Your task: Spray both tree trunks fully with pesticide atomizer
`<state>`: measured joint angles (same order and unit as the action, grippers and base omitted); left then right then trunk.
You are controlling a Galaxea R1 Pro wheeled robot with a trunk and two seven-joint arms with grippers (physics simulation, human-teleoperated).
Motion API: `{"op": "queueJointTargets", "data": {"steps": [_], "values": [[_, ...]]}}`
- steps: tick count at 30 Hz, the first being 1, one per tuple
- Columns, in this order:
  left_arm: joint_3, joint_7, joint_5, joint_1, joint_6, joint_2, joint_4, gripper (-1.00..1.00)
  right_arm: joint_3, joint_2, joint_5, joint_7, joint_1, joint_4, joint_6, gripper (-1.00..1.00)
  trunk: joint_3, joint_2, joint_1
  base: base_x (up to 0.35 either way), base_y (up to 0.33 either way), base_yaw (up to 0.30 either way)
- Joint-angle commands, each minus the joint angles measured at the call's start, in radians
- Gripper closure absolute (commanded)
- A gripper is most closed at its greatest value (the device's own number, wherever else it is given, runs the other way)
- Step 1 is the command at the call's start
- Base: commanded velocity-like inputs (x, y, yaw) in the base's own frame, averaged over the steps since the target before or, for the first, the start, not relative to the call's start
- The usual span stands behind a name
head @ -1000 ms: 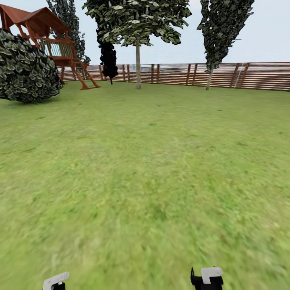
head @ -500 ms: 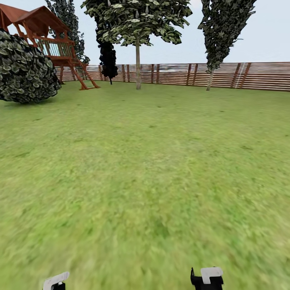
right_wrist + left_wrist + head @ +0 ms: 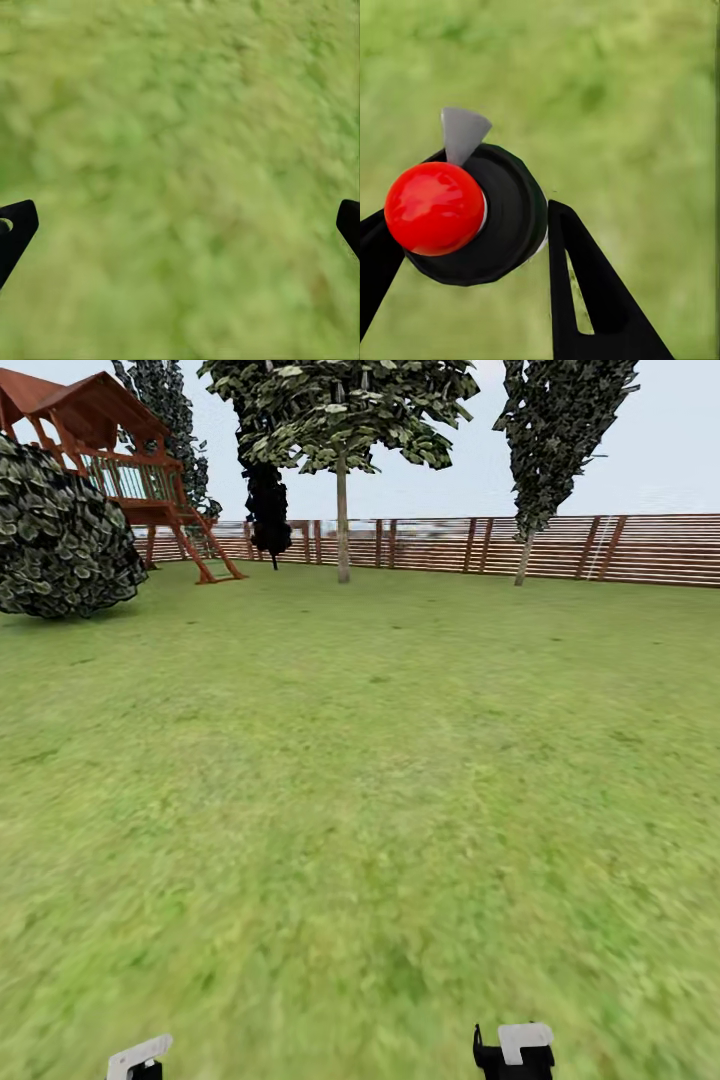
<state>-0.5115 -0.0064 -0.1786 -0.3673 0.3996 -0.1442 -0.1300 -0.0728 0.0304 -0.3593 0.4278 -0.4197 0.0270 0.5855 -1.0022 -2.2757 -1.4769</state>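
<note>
Green lawn (image 3: 380, 780) stretches ahead of both grippers. Left gripper (image 3: 472, 247) clamps the black, red-capped pesticide atomizer (image 3: 465, 214); right gripper (image 3: 180, 225) hangs spread, empty. Jolts while driving could loosen that off-centre grasp.

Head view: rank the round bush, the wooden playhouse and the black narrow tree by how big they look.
1. Round bush, largest, though it may simply stand nearer.
2. Wooden playhouse, partly hidden behind the bush, so unsure.
3. Black narrow tree, smallest.
</note>
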Motion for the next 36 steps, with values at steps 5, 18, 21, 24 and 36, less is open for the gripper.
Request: {"op": "queueJointTargets", "data": {"steps": [5, 18, 21, 24, 36], "values": [[-0.008, 0.0, -0.01, -0.001, 0.004, 0.0, 0.001, 1.0, -0.007, 0.0, -0.01, 0.005, -0.001, -0.001, 0.002, -1.0, -0.001, 0.0, 0.0, 0.342, 0.0, 0.0], [-0.008, -0.001, -0.01, -0.001, 0.004, 0.0, 0.001, 1.0, -0.007, 0.0, -0.01, 0.005, -0.001, -0.001, 0.002, -1.0, -0.001, 0.0, 0.0, 0.342, 0.0, 0.0], [-0.008, 0.0, -0.01, -0.001, 0.004, 0.0, 0.001, 1.0, -0.007, 0.0, -0.01, 0.005, -0.001, -0.001, 0.002, -1.0, -0.001, 0.0, 0.0, 0.342, 0.0, 0.0], [-0.008, -0.001, -0.01, -0.001, 0.004, 0.0, 0.001, 1.0, -0.007, 0.0, -0.01, 0.005, -0.001, -0.001, 0.002, -1.0, -0.001, 0.0, 0.0, 0.342, 0.0, 0.0], [-0.008, -0.001, -0.01, -0.001, 0.004, 0.0, 0.002, 1.0, -0.007, 0.0, -0.01, 0.005, -0.001, -0.001, 0.002, -1.0, -0.001, 0.0, 0.0, 0.342, 0.0, 0.0]]}}
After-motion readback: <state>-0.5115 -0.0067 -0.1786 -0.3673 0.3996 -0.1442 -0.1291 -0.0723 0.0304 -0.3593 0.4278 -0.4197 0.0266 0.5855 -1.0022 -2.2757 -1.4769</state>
